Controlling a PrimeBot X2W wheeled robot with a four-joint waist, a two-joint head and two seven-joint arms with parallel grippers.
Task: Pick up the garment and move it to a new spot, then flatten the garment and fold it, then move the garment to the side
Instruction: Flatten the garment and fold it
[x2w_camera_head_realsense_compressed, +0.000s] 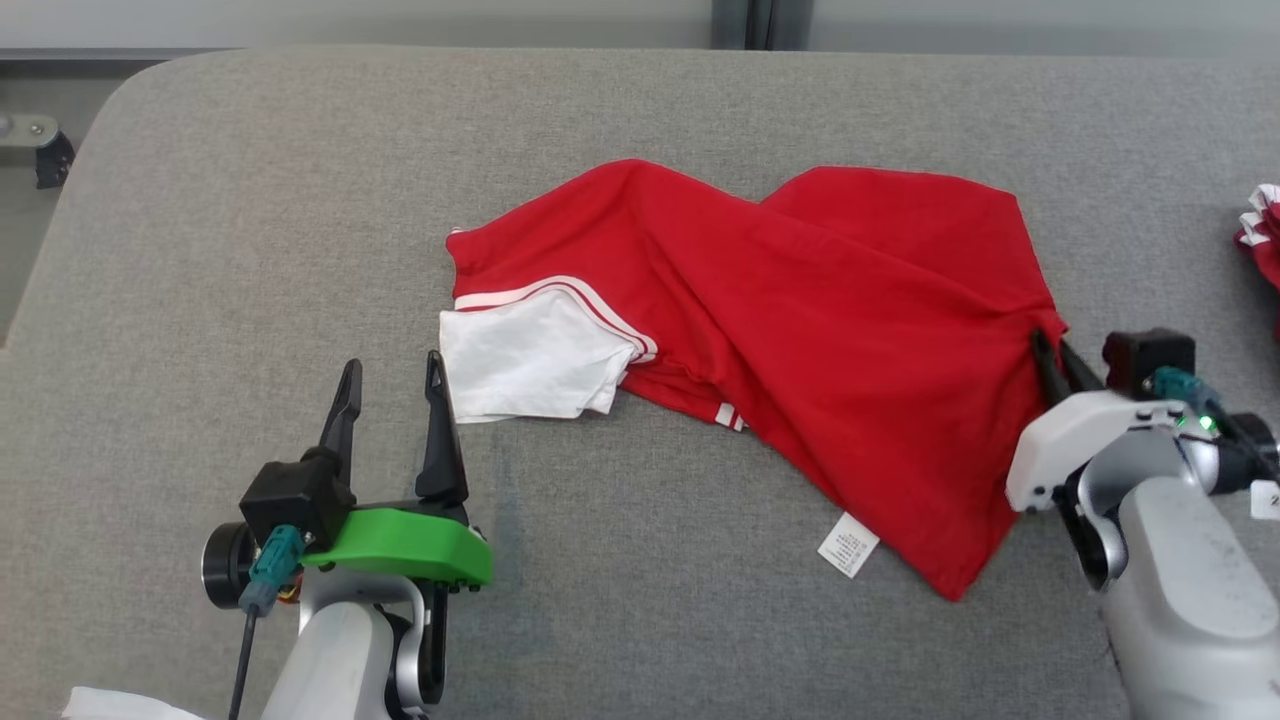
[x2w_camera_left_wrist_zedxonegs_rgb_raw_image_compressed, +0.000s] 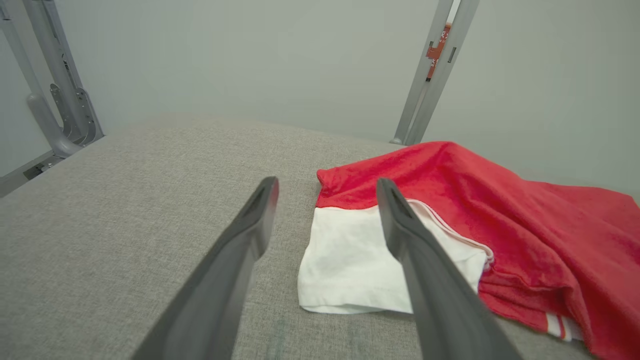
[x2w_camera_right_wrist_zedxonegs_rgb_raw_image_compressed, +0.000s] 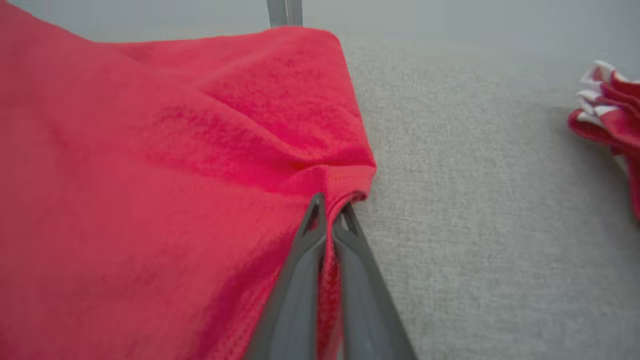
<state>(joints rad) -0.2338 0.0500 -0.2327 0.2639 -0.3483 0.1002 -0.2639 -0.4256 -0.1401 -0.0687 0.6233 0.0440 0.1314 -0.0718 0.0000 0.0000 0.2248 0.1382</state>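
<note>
The garment is a red shirt with a white, red-striped sleeve, lying crumpled in the middle of the grey table. A white care label shows near its front hem. My right gripper is shut on the garment's right edge; in the right wrist view its fingers pinch a fold of the red cloth. My left gripper stands open just left of the white sleeve, touching nothing. In the left wrist view its fingers frame only the left part of the white sleeve.
Another red and white piece of cloth lies at the table's right edge, also in the right wrist view. A metal post rises behind the table. A bit of white cloth shows at the bottom left corner.
</note>
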